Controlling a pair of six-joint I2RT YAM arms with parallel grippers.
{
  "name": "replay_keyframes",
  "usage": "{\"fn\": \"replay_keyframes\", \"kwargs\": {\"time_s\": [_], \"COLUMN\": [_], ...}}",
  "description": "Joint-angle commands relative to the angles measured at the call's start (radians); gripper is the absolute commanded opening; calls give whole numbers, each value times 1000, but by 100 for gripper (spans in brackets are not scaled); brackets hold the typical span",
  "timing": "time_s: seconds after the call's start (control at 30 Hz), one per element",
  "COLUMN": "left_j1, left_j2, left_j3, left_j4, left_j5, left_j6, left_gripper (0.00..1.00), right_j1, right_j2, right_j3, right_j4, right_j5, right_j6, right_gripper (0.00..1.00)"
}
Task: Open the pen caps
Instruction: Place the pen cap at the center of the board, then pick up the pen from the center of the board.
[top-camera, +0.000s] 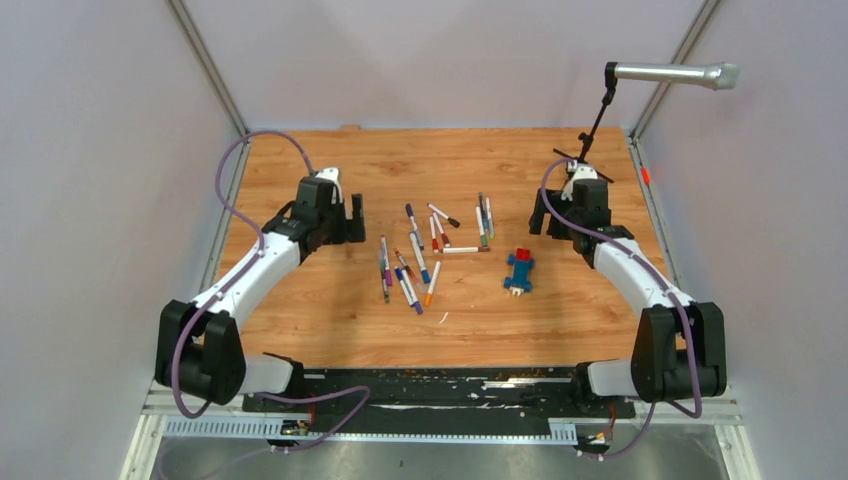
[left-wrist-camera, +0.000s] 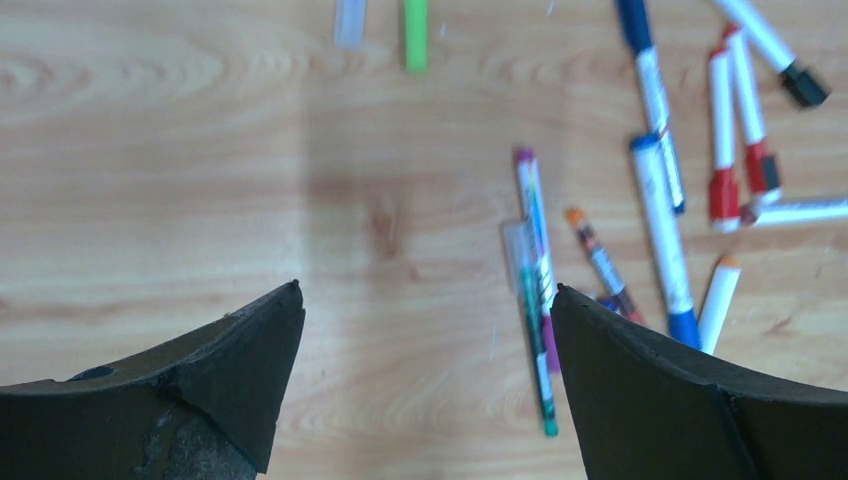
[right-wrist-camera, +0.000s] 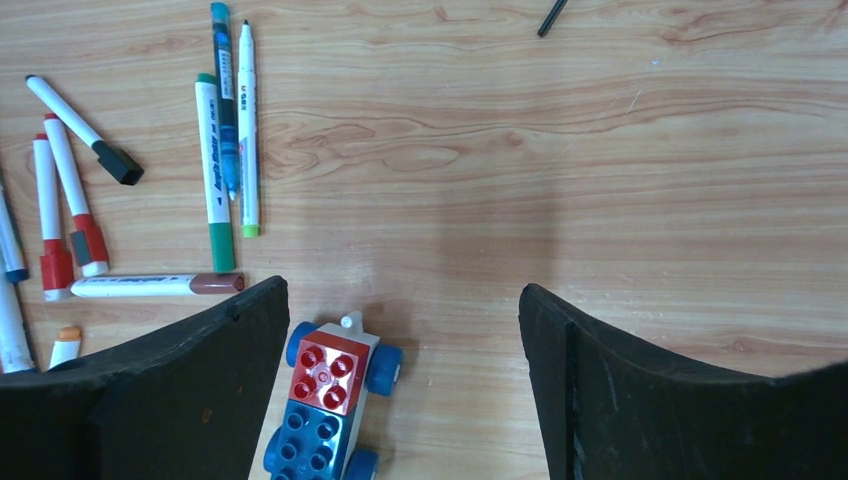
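Both arms are reaching out over the wooden bench (top-camera: 300, 330). The pens (top-camera: 430, 255) are lying scattered in a loose cluster at mid-bench, between the two hands.

The left hand (top-camera: 350, 215) (left-wrist-camera: 425, 300) is hovering just left of the cluster with its jaws standing wide and nothing between them but bare wood. The nearest pens are lying just beside its right finger (left-wrist-camera: 640, 400) in the left wrist view.

The right hand (top-camera: 567, 205) (right-wrist-camera: 405, 290) is hovering to the right of the cluster, jaws also wide and gripping nothing. A blue-and-red toy car (top-camera: 519, 270) (right-wrist-camera: 330, 400) is sitting on the bench below it, close by one finger (right-wrist-camera: 180, 380) in the right wrist view. Whether they are touching cannot be told.

The pen caps (right-wrist-camera: 90, 240) are sitting on their pens, not in either hand:
- the black cap (right-wrist-camera: 118, 163) (left-wrist-camera: 803, 85) is capping a white pen at the cluster's far side
- two red caps (right-wrist-camera: 55, 270) (left-wrist-camera: 724, 193) are lying side by side
- the brown cap (right-wrist-camera: 215, 283) is pointing toward the car
- the green cap (right-wrist-camera: 222, 245) is lying beside two thinner pens

A short green piece (left-wrist-camera: 415, 35) and a pale clear piece (left-wrist-camera: 350, 20) are showing at the top edge of the left wrist view, cut off by the frame, so cap or pen cannot be told.

A microphone (top-camera: 670, 73) on a thin stand is hanging over the far right corner.
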Motion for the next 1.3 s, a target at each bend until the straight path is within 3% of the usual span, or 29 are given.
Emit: {"fn": "replay_keyframes", "kwargs": {"time_s": [0.0,0.37,0.53,0.77,1.17,1.27], "left_j1": [6,6,-16,-161,-177,-190], "left_j2": [-138,-396,-392,-389,-395,-388], "left_j3": [-123,-310,-346,-347,-384,-395], "left_j4": [35,34,18,-22,11,30], "left_j5": [35,114,126,-29,-21,-16], "left_j6": [-70,-186,-206,-247,-300,-312], "left_gripper": [100,100,100,100,100,100], "right_j1": [5,7,8,16,22,21], "right_j2": [7,46,67,101,123,154], "right_j3": [36,47,58,78,79,104], "right_j4": [4,-3,-19,-53,-50,-97], "right_j5": [25,143,150,126,163,53], "right_j6": [-36,-112,-117,-155,-176,-154], "right_gripper": [86,86,86,87,88,88]}}
